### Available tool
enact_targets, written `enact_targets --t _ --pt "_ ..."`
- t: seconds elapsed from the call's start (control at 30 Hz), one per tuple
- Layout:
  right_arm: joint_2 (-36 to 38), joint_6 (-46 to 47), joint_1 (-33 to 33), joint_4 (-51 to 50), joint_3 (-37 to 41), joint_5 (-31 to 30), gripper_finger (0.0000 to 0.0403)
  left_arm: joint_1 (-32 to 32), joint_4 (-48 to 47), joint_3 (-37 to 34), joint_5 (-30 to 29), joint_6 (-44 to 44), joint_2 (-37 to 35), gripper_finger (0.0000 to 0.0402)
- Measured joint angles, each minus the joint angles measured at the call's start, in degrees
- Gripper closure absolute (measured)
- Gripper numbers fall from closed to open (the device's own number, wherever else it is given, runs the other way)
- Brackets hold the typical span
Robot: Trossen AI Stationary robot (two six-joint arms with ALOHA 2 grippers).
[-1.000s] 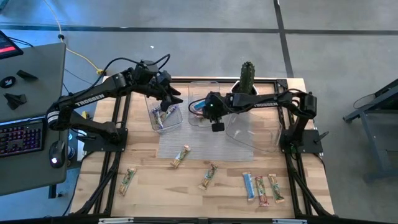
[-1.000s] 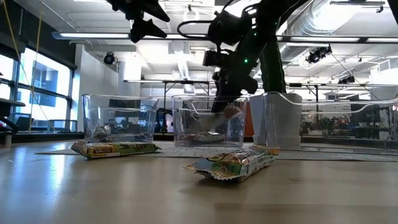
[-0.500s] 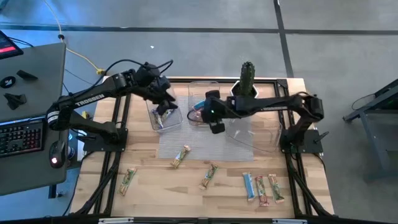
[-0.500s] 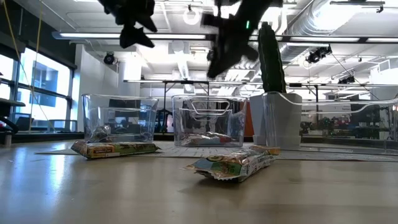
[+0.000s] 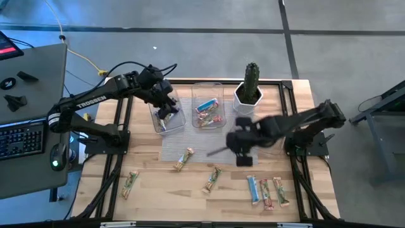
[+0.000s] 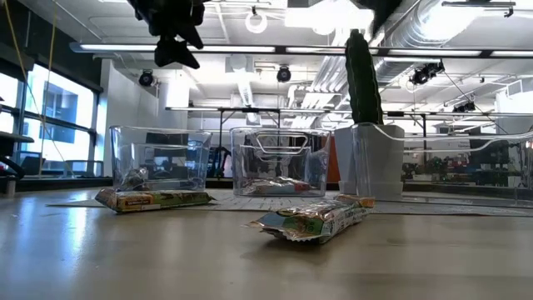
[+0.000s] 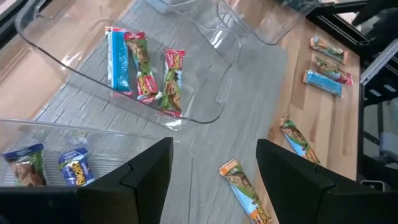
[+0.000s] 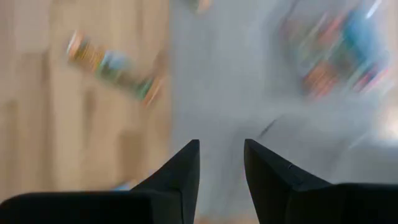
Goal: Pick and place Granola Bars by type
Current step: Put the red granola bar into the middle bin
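Granola Bars lie loose on the wooden table: green-tan ones [image 5: 183, 159], [image 5: 212, 179], [image 5: 130, 183], and a blue [image 5: 253, 189], a red [image 5: 266, 193] and a green one [image 5: 280, 191] near the front right. Others lie inside the middle clear bin [image 5: 207, 114] and the left clear bin [image 5: 166, 118]. My left gripper [image 5: 168, 106] hangs open above the left bin, its fingers [image 7: 149, 168] with nothing between them. My right gripper [image 5: 243, 151], blurred, is in the air over the mat in front of the bins, open and holding nothing [image 8: 221, 146].
A third clear bin [image 5: 262, 126] stands at the right, partly behind my right arm. A potted cactus [image 5: 249, 92] is at the far edge. A grey mat [image 5: 190, 145] lies under the bins. A desk with a keyboard [image 5: 22, 139] stands left of the table.
My right gripper has risen out of the middle bin and swung fast toward the table's near right, turning as it went; bars stay lying in that bin. My left gripper has tipped a little further downward above the left bin.
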State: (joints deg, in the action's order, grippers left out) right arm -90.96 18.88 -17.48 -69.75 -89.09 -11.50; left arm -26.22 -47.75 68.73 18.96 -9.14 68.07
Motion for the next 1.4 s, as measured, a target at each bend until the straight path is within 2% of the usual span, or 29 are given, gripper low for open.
enact_targets --t 0.2,0.3,0.4,0.6,0.7,0.87,1.4 --pt "-0.09 23.1 -9.0 1.3 11.99 14.71 0.0294 0.0 -0.47 0.0 -1.62 0.09 0.0 0.0174" --pt "-0.15 30.82 -13.19 3.87 17.62 20.83 0.0294 0.0 -0.44 0.0 -1.62 0.08 0.0 0.0174" --pt "-0.11 34.69 -16.91 7.72 22.55 23.85 0.0294 0.0 -0.42 0.0 -1.62 0.08 0.0 0.0174" --pt "-0.11 38.73 -22.41 18.12 32.21 24.79 0.0294 0.0 0.27 0.0 -1.77 -0.09 0.0 0.0174" --pt "-0.11 41.45 -23.52 23.22 36.12 27.18 0.0294 0.0 1.11 0.0 -1.75 -0.39 0.0 0.0174" --pt "-0.11 47.2 -24.65 30.61 40.42 27.08 0.0294 0.0 1.38 0.0 -2.03 -1.67 0.0 0.0174" --pt "-0.07 48.12 -20.92 34.96 42.28 18.59 0.0295 0.0 1.38 0.0 -2.18 -1.84 0.0 0.0174"
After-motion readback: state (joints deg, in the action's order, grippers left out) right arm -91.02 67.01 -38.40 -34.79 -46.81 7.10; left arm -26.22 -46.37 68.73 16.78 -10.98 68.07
